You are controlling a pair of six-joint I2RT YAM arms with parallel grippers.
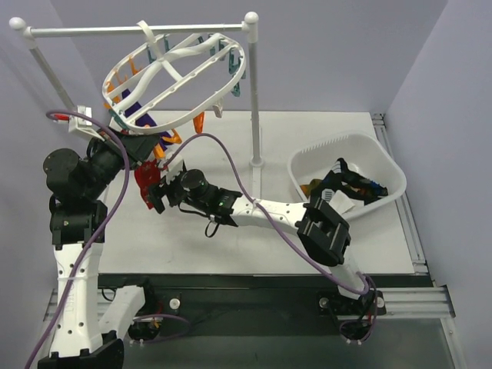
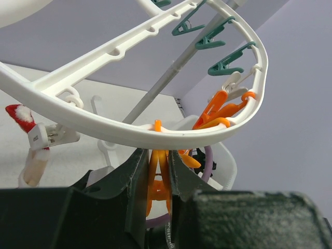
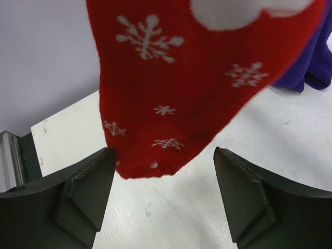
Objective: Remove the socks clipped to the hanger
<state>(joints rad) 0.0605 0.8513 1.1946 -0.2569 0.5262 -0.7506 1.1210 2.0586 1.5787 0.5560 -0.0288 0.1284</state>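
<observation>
Though ungripped, red sock (image 3: 176, 88) between spread right fingers (image 3: 83, 192).

My right end effector (image 3: 163, 174) gapes wide, red sock (image 3: 171, 93) hanging into the gap above bare tabletop (image 3: 176, 223); an orange clip (image 2: 158, 181) fills my left end effector (image 2: 157, 174), the hanger (image 2: 171, 139) barring the way overhead.
</observation>
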